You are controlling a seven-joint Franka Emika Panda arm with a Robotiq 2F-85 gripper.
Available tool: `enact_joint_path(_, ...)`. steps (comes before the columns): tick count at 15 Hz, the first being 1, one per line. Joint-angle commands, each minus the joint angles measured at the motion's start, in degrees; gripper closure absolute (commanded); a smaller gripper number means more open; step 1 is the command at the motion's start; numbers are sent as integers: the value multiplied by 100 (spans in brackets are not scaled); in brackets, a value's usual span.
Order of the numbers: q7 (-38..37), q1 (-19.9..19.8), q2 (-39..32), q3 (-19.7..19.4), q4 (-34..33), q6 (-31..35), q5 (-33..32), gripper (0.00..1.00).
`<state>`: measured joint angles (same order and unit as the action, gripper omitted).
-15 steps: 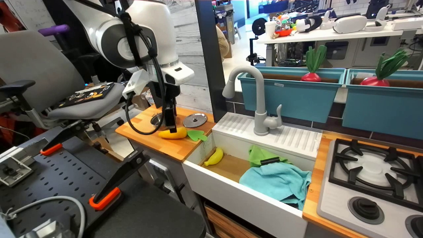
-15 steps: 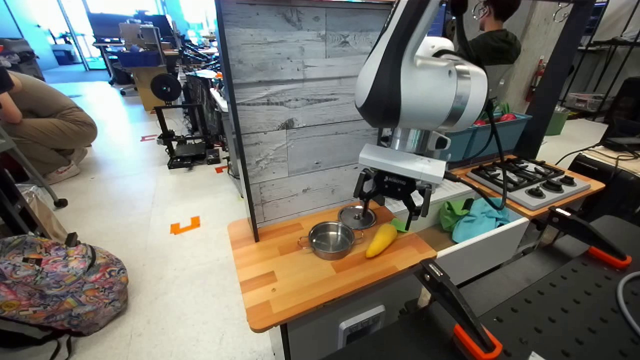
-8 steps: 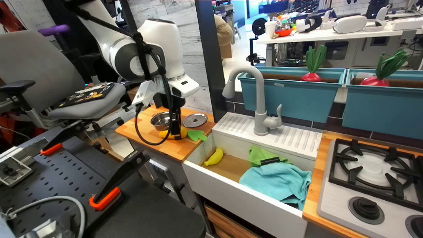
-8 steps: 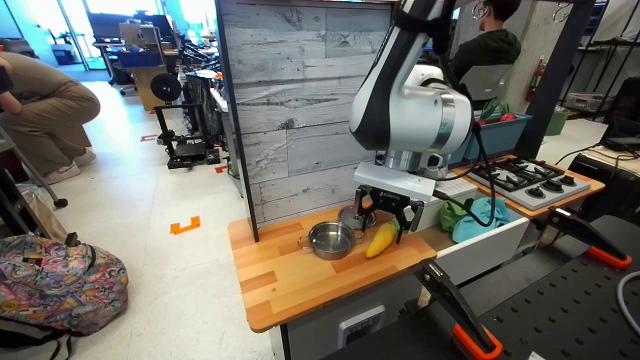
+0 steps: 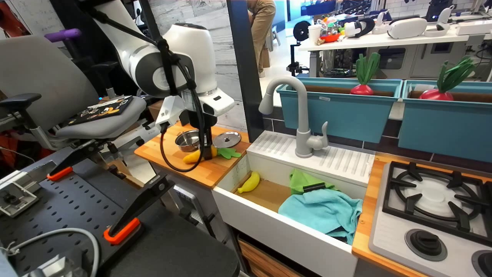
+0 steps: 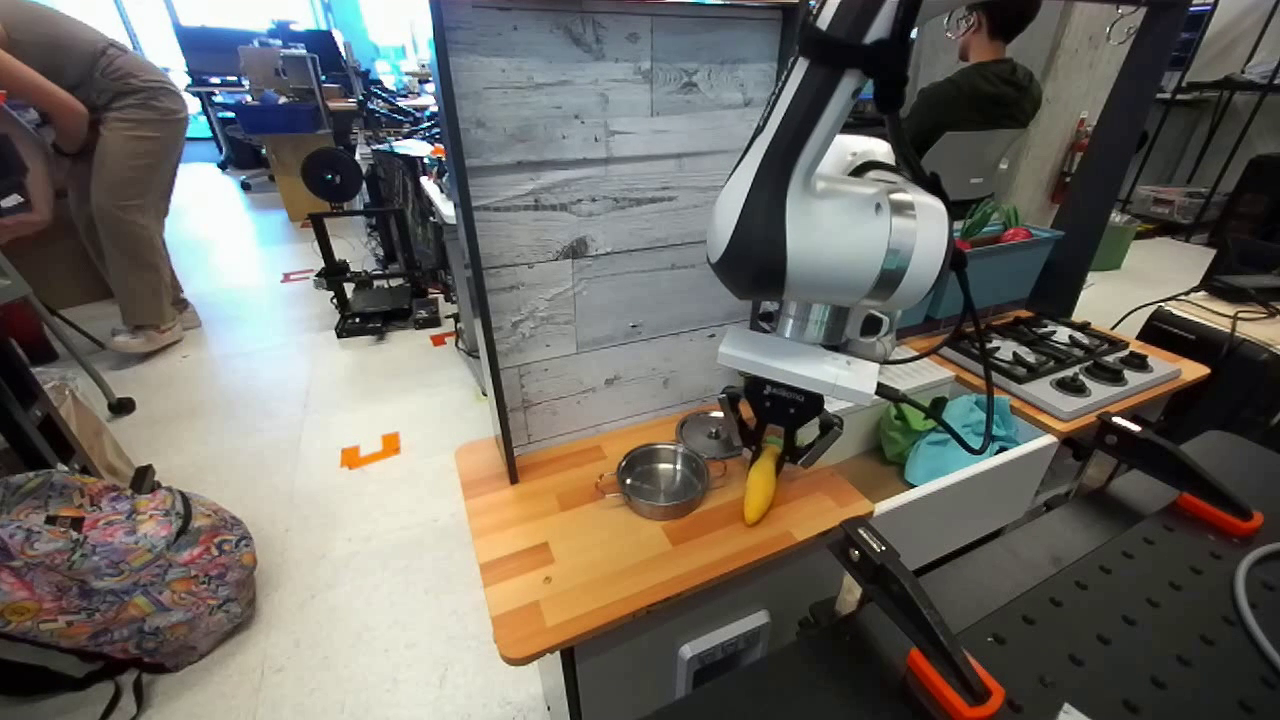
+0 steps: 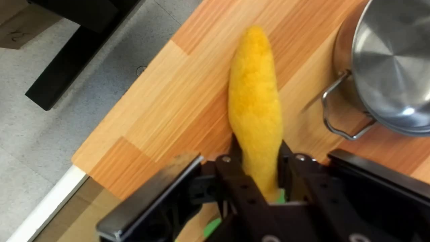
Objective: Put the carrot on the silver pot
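Currently, the gripper (image 7: 260,150) pinches the carrot (image 7: 256,90) from both sides, close to its leafy end. In the wrist view the tapered tip points to twelve o'clock, and the silver pot (image 7: 396,67) stands apart at two o'clock from the carrot. In an exterior view the green leaves (image 5: 230,153) stick out at three o'clock from the gripper. Whether the carrot's underside touches the counter (image 6: 590,570) I cannot tell. The pot sits upright on the counter; in an exterior view the carrot is near it at three o'clock, and a metal lid (image 6: 699,440) lies flat between one and two o'clock. In an exterior view the sink (image 5: 284,236) is at four o'clock from the counter. A yellow banana (image 5: 250,183) rests toward ten o'clock inside it, and a green cloth (image 5: 301,181) and a blue towel (image 5: 321,209) lie together at three and four o'clock from the banana. A grey faucet (image 5: 303,115) stands at twelve o'clock from the sink.
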<state>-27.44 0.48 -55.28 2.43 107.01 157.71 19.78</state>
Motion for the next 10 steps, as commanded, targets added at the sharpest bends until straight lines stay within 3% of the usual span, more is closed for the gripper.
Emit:
enact_joint_path(1,502,-248,329,267,491,351,222,99)
enact_joint_path(2,596,-310,411,312,584,386,215,96)
enact_joint_path(10,1016,-479,1304,302,1100,135,76,97)
